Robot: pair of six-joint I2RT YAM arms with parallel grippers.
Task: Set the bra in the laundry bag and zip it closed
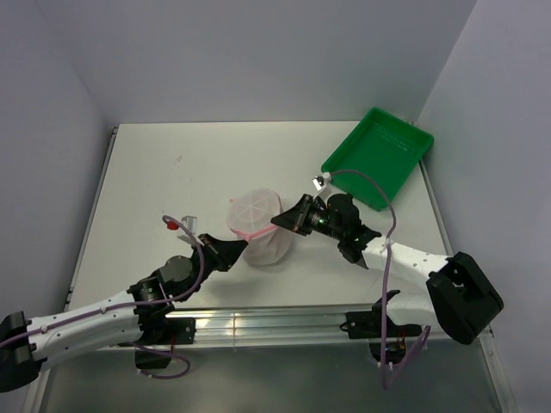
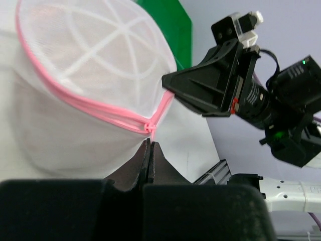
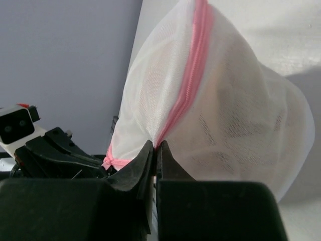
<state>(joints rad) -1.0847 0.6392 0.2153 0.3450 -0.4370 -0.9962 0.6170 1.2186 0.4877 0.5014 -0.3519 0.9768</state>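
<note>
The laundry bag (image 1: 258,225), a white mesh dome with pink zipper trim, stands mid-table between both grippers. My left gripper (image 1: 242,251) is shut with its tips pinching the pink zipper tab (image 2: 150,127) at the bag's near side; the bag (image 2: 85,75) fills the left wrist view. My right gripper (image 1: 281,221) is shut on the pink zipper trim (image 3: 180,105) at the bag's right side, and the bag (image 3: 235,115) fills the right wrist view. A faint peach tint shows through the mesh there; the bra itself is not clearly visible. The zipper line looks closed along the part I see.
The green tray (image 1: 392,142) sits at the back right corner, flat on the table. Grey walls enclose the table on three sides. A metal rail (image 1: 275,320) runs along the near edge between the arm bases.
</note>
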